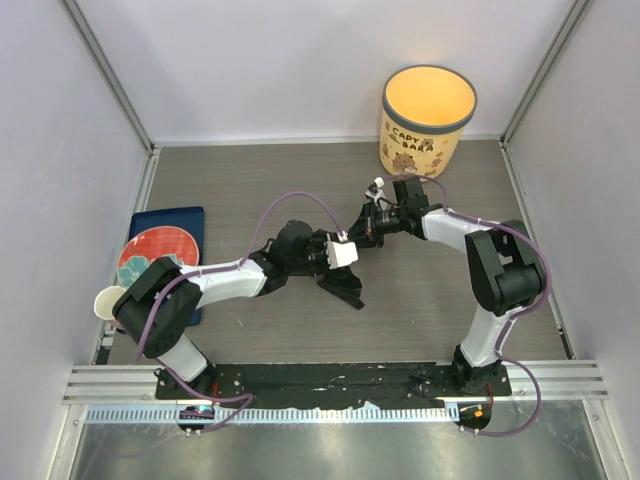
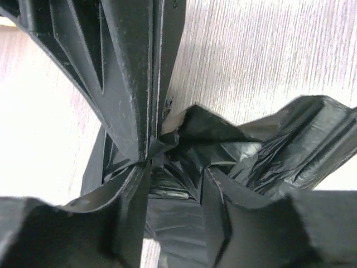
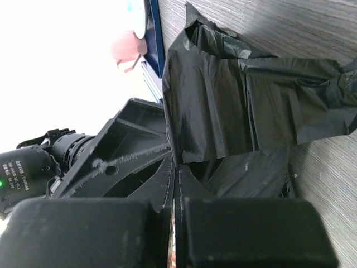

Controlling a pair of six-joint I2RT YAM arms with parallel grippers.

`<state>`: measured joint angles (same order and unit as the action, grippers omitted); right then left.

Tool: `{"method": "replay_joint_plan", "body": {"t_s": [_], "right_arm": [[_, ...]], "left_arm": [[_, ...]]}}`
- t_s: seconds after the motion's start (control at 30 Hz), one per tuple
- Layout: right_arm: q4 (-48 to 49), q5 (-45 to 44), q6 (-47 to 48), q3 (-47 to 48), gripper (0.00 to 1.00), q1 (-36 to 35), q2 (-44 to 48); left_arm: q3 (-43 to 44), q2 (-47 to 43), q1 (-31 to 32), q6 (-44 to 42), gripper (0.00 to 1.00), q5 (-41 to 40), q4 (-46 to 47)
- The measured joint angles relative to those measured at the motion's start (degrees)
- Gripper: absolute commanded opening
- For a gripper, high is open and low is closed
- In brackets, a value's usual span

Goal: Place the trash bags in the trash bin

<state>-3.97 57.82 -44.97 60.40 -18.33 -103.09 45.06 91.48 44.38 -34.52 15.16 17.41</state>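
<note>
Under the trash bag [image 3: 234, 106] we see a desk [image 1: 250, 180] of grey wood-grain board, matt and finely streaked. Pale blank walls [image 1: 300, 60] set in aluminium posts close it in on the far side and both flanks.

The bag is thin glossy black film, partly unfolded. In the right wrist view it hangs from the gripper tips as a creased sheet above the desk. In the left wrist view it is crumpled into sharp folds. It hangs over mid-desk, where the two grippers meet.

The right gripper [image 3: 174, 167] is clenched, with an edge of the bag pinched at its tips. The left gripper [image 2: 178, 176] is released, its jaws apart on either side of the crumpled film, just beside the right gripper's tips. The left arm [image 1: 225, 280] folds at its elbow and reaches rightward. The right arm [image 1: 505, 270] bends at a high elbow and reaches leftward.

The trash bin [image 1: 415, 145], cream-yellow with a dark grey rim and capybara pictures, stands upright well beyond the right gripper at the desk's far edge, apart from the bag. Well to the left of the left gripper lies a blue tray [image 1: 185, 220] with a red plate [image 1: 155, 258] resting on it. A beige cup [image 1: 108, 303] sits near the left arm's elbow.
</note>
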Motion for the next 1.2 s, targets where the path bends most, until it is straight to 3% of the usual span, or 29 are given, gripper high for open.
{"method": "replay_joint_plan", "body": {"t_s": [0.03,0.13,0.33,0.57,0.77,0.8,0.83,0.87,1.03,1.2], "right_arm": [[0.0,0.07,0.0,0.0,0.01,0.13,0.0],[-0.2,0.24,0.07,0.0,0.01,0.68,0.04],[-10.23,-2.89,8.81,3.02,0.01,4.92,0.22],[-24.74,-9.92,26.08,9.94,0.01,8.81,0.22],[-31.08,-12.74,36.61,9.46,0.01,2.91,-0.57],[-31.5,-13.11,37.81,9.29,0.01,2.12,-0.57],[-31.71,-13.73,39.32,8.9,0.01,1.16,-0.57],[-32.11,-14.45,41.0,8.22,0.01,0.17,-0.57],[-34.75,-19.1,47.89,6.6,0.01,-1.27,-0.55],[-34.42,-21.88,50.07,2.51,0.01,-3.61,0.98]], "left_arm": [[-0.02,0.0,0.02,0.2,0.15,0.0,0.35],[-0.28,0.0,0.02,-0.26,0.02,0.09,0.66],[-1.77,-3.43,-0.26,-4.52,0.0,1.99,-6.91],[-2.51,-15.96,-1.29,-19.12,0.0,13.79,-30.88],[1.92,-8.44,-1.27,-21.77,0.01,15.74,-44.98],[2.71,-6.25,-1.27,-21.59,0.05,15.3,-46.25],[3.8,-3.58,-1.27,-21.4,0.21,14.49,-47.93],[4.83,-1.18,-1.27,-21.38,0.29,13.7,-49.4],[9.97,2.19,-3.13,-22.18,0.56,13.88,-59.21],[15.41,-1.14,-15.19,-17.51,0.64,23.17,-67.45]]}}
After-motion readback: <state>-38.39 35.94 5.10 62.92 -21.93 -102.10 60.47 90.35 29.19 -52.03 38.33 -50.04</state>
